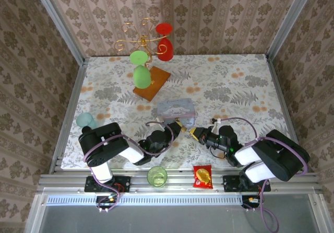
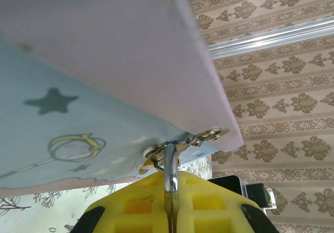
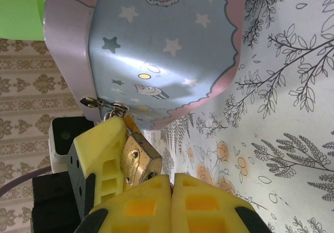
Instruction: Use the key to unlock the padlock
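Right wrist view: small brass-gold padlock (image 3: pixel 140 160), flat-sided w/ two tiny rivets, hangs at the hasp (image 3: pixel 100 103) of a blue cartoon tin (image 3: pixel 167 66). It is clamped btwn the left jaws, blocky yellow plastic w/ square hollows. Right jaws are pressed together, tips right at the padlock's lower end; the key can't be made out.

Left wrist view: thin silver shackle (image 2: pixel 170 175) rises from the yellow grip and loops through the bright metal hasp under the tin's lid.

Tin is glossy w/ rounded corners, a lavender lid, printed stars, a heart and a pink scalloped border.

Top external view: tin sits mid-worktop (image 1: pixel 235 86), both arms meeting at its near side. Worktop is covered w/ a cloth of grey leaves & orange flowers. Gold wire stand (image 1: pixel 146 39) on a wooden base carries red & green cup-shaped pieces, far left. Teal cup (image 1: pixel 85 120) stands by the left arm; green glass (image 1: pixel 157 176) & red snack packet (image 1: pixel 202 176) sit at the near edge. Damask wallpaper panels close three sides, w/ aluminium posts at the corners.
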Controlling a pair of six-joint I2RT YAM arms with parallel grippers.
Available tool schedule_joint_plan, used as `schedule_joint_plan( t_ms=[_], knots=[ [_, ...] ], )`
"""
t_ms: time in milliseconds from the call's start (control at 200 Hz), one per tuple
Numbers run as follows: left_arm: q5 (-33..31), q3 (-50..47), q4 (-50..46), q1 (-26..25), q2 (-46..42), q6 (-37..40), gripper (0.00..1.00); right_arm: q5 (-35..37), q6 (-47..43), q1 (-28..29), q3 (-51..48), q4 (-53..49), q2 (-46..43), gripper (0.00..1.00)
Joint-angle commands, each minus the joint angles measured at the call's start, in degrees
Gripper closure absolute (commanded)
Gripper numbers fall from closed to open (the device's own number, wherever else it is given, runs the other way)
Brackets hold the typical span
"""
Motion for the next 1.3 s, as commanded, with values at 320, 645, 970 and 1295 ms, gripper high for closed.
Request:
schedule_joint_plan(
  t_ms=[320, 645, 970, 1295],
  knots=[
    [2.00, 3.49, 5.03, -2.48, 1.35, -2.64, 1.00, 28.70, 8.49, 14.27, -0.80, -9.13, -10.16, 1.00],
    [3.80, 5.16, 5.01, -3.25, 2.43, -3.24, 1.00, 22.88, 1.07, 13.37, 4.44, -18.32, -14.69, 1.00],
    [4.56, 5.44, 5.04, -5.08, 4.98, -3.33, 1.00, 20.33, 1.25, 15.33, 9.20, -3.02, 0.66, 1.00],
    [5.56, 4.85, 4.69, -4.77, 8.54, -1.13, 0.72, 24.35, 0.75, 16.27, 5.70, -15.62, -6.41, 1.00]
  ],
)
